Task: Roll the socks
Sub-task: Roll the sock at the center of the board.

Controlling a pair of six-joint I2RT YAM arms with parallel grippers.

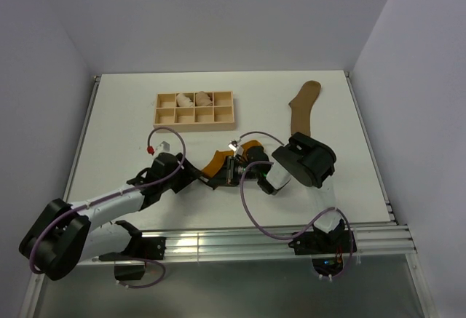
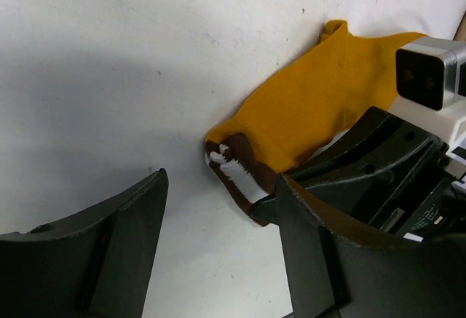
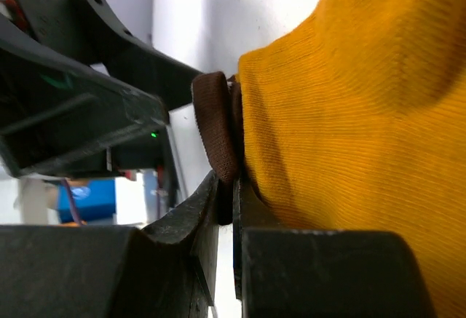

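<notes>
Two fingers of the right gripper (image 3: pixel 231 194) are pinched almost shut on the brown edge of the cuff (image 2: pixel 237 169) of the mustard sock (image 2: pixel 313 107), with fabric bulging just above the tips. Left gripper (image 2: pixel 218 187) stands open, nothing between its fingers. The cuff lies just ahead of it, in line with the gap and a bit nearer its right-hand finger in the wrist view. The sock's long axis runs from the cuff away from the left gripper, passing under the right gripper's body. Both grippers are at the cuff end. My read: left is free and must come forward onto the cuff to start the roll. This sock sits mid table (image 1: pixel 124 114), between the arms. Brown sock (image 1: pixel 302 107) lies flat, well apart at far right, nearer the right arm. Tray (image 1: pixel 194 125) with pale bundles (image 1: pixel 193 100) sits further back. No readable text. One green mark (image 3: pixel 57 80) is too blurred.
</notes>
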